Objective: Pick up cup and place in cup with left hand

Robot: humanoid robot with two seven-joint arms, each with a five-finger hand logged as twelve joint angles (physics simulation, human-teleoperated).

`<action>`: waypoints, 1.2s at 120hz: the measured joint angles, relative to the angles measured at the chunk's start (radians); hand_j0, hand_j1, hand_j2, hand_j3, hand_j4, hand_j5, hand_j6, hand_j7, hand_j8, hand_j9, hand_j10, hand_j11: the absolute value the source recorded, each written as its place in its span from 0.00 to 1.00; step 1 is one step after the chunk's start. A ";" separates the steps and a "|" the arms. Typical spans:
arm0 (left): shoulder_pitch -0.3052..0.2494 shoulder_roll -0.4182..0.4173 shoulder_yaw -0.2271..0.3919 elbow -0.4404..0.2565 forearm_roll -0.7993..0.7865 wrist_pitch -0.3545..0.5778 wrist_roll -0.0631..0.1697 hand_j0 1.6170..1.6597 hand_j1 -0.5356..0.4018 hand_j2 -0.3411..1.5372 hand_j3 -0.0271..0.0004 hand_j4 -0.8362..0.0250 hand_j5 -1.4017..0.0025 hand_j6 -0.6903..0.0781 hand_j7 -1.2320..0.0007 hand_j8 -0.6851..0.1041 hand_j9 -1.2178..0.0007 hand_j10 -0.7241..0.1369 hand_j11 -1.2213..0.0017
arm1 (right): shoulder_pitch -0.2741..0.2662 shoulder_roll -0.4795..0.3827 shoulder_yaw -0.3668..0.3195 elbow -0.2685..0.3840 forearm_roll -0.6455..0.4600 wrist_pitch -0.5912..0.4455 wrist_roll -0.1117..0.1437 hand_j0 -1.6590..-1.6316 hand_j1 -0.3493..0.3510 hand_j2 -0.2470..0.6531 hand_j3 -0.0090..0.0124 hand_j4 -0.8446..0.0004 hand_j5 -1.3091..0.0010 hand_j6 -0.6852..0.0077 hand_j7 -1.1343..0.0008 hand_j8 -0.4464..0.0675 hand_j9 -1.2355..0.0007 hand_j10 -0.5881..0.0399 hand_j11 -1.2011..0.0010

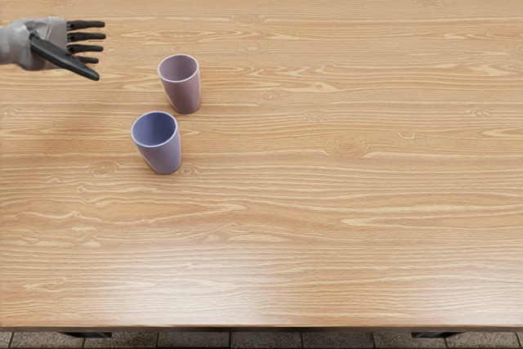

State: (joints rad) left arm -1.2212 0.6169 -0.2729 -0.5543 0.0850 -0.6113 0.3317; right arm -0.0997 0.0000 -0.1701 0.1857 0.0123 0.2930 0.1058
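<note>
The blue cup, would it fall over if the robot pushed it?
The blue cup might tip if pushed near its rim, since it looks taller than wide and narrows toward its base. It's probably light, as its wall looks thin.

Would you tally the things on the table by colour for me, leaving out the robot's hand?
Blue cup: 1
Pink cup: 1
Total: 2

Left arm (7, 45) partly outside view
</note>
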 joint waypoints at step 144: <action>-0.229 -0.483 0.531 0.000 0.436 0.523 0.001 0.96 0.61 0.21 0.98 0.67 0.76 0.56 0.73 0.54 0.72 0.54 0.72 | 0.000 0.000 0.000 0.000 0.000 0.000 0.000 0.04 0.02 0.27 0.42 0.99 0.99 0.97 0.99 0.85 0.99 0.92 0.99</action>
State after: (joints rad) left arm -1.4499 0.1340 0.2584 -0.5546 0.5208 -0.0881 0.3329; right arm -0.0997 0.0000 -0.1701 0.1856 0.0123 0.2930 0.1058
